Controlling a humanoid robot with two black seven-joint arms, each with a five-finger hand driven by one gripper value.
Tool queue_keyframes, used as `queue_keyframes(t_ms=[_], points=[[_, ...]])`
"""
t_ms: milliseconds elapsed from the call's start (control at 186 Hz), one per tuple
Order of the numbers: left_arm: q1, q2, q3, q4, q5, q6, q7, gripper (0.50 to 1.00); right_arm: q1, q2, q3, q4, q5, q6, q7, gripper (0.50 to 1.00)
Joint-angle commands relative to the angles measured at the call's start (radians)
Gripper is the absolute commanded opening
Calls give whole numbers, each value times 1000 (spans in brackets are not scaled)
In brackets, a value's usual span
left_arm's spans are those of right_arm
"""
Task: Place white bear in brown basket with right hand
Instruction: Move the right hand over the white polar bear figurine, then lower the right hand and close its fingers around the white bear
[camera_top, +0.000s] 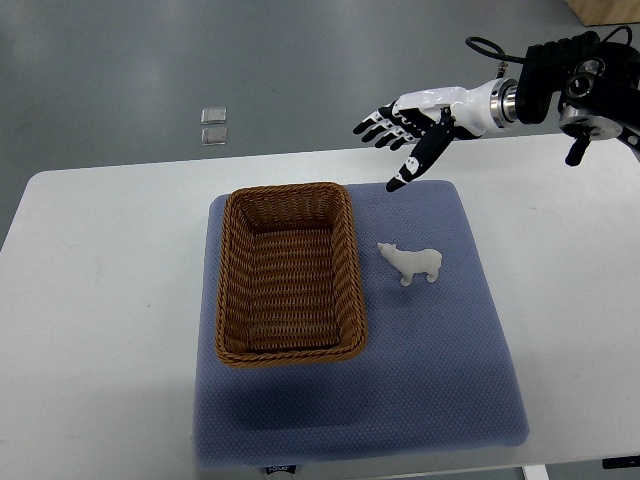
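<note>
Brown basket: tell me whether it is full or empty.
Empty. The brown basket shows only bare woven floor; the white bear stands outside on the blue mat.

1. The right hand (408, 128) is showing a glossy white shell over its back, with black fingers (372, 125) carrying white segments at the joints.
2. A silver metal ring (503, 103) is joining the white wrist to a black forearm (565, 75).
3. A black cable (486, 48) is looping above the wrist.
4. Round silver fittings (590, 70) are showing on the black forearm.
</note>
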Motion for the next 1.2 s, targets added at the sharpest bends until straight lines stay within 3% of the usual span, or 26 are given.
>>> queue_keyframes(t_ms=[0,258,666,1047,1197], points=[[0,0,1,-3,0,0,-1,1000,39,-1,-114,43,-81,2,-5,924],[0,0,3,-3,0,0,0,1000,-47,42,-141,43,-129,-133,-5,921],[0,0,4,-1,0,0,0,1000,-145,42,-141,43,-130,-233,-7,911],[0,0,4,0,-2,2,0,1000,-197,42,-133,46,-130,-240,-5,897],[0,0,4,0,-2,2,0,1000,-211,48,-133,46,-130,-257,-7,850]])
